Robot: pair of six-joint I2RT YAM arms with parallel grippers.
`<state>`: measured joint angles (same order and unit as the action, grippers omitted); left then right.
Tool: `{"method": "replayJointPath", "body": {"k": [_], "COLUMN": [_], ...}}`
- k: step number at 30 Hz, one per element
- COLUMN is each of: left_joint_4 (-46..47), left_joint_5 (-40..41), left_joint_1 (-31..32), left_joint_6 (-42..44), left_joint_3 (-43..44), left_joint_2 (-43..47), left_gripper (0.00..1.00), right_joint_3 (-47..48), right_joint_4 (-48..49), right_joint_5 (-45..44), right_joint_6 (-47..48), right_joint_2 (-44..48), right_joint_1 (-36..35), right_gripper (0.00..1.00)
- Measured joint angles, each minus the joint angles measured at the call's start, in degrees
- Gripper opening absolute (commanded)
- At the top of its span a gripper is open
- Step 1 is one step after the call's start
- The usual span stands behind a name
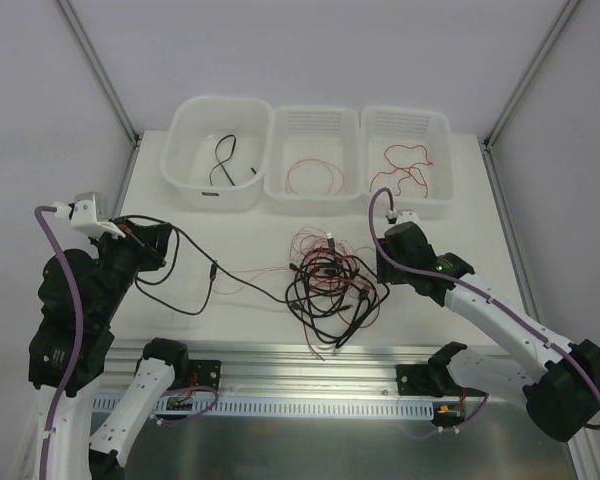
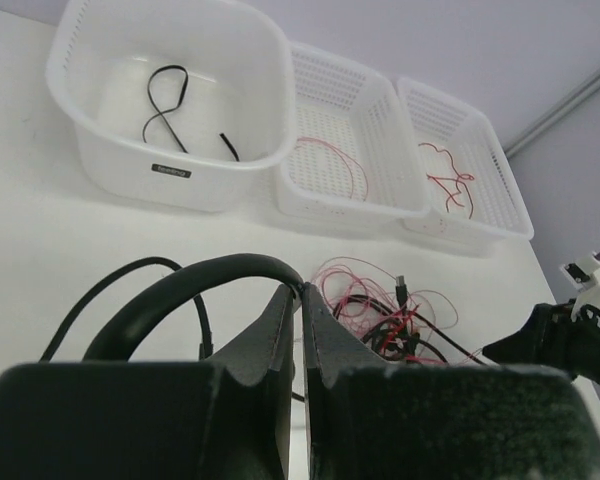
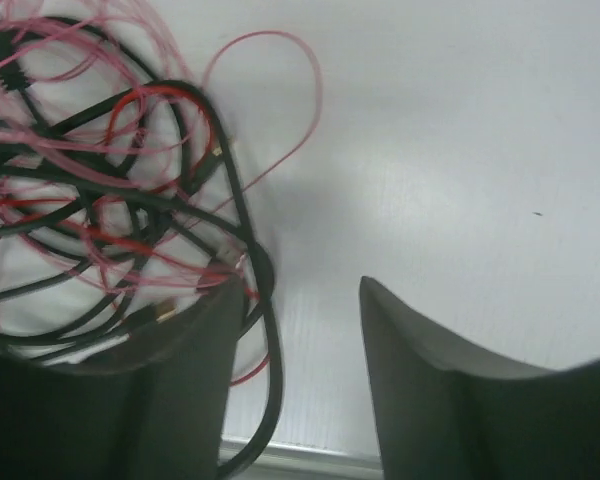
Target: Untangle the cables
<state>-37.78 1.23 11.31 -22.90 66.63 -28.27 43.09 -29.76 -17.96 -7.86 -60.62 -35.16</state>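
Note:
A tangle of cables [image 1: 327, 280], black, red and fine pinkish-red, lies mid-table; it also shows in the left wrist view [image 2: 395, 320] and the right wrist view [image 3: 110, 180]. My left gripper [image 1: 166, 243] is shut on a black cable [image 1: 208, 272] that runs from its jaws right to the tangle. In the left wrist view the gripper [image 2: 302, 292] pinches that cable [image 2: 200, 275] at its fingertips. My right gripper [image 1: 382, 272] is open and low at the tangle's right edge. In the right wrist view the gripper [image 3: 300, 295] holds nothing, and a black strand passes beside its left finger [image 3: 180, 380].
Three white baskets stand along the back. The left one [image 1: 195, 190] holds a black cable [image 1: 223, 160]. The middle one [image 1: 318, 203] holds a fine pinkish-red wire [image 1: 315, 178]. The right one [image 1: 446, 150] holds a red wire [image 1: 408, 165]. A metal rail [image 1: 310, 365] runs along the near edge.

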Motion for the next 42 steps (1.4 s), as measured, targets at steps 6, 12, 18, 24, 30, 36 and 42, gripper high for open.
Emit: {"method": "replayJointPath", "body": {"k": [6,12,18,24,30,36,42], "left_joint_4": [-0.1,-0.6,-0.7,-0.7,-0.7,-0.6,2.2], "left_joint_5": [-6.4,-10.6,-12.3,-13.1,-13.0,-12.9,-11.5], "left_joint_1": [0.0,0.0,0.0,0.0,0.0,0.0,0.0], "left_joint_6": [-0.8,-1.8,-2.8,-3.5,-3.5,-3.5,-3.7], "left_joint_3": [0.3,1.1,3.5,4.1,4.3,3.9,-4.0], "left_joint_2": [-4.0,-6.2,-6.2,-6.2,-6.2,-6.2,-6.6], "left_gripper": [0.0,0.0,0.0,0.0,0.0,0.0,0.33], "right_joint_3": [4.0,8.5,15.7,18.0,18.0,18.0,18.8], "right_joint_4": [2.4,12.0,18.6,23.1,25.5,25.9,16.7], "right_joint_5": [7.7,16.9,24.6,29.7,33.5,36.5,34.9], "right_joint_6": [7.5,15.9,21.0,22.3,21.9,21.1,21.4], "right_joint_2": [1.1,-5.2,-19.6,-29.6,-34.4,-35.7,-28.9], "right_joint_1": [-13.8,-24.7,-29.1,-30.3,-30.4,-31.1,-31.5], "right_gripper": [0.83,0.87,0.81,0.73,0.47,0.01,0.0]}}
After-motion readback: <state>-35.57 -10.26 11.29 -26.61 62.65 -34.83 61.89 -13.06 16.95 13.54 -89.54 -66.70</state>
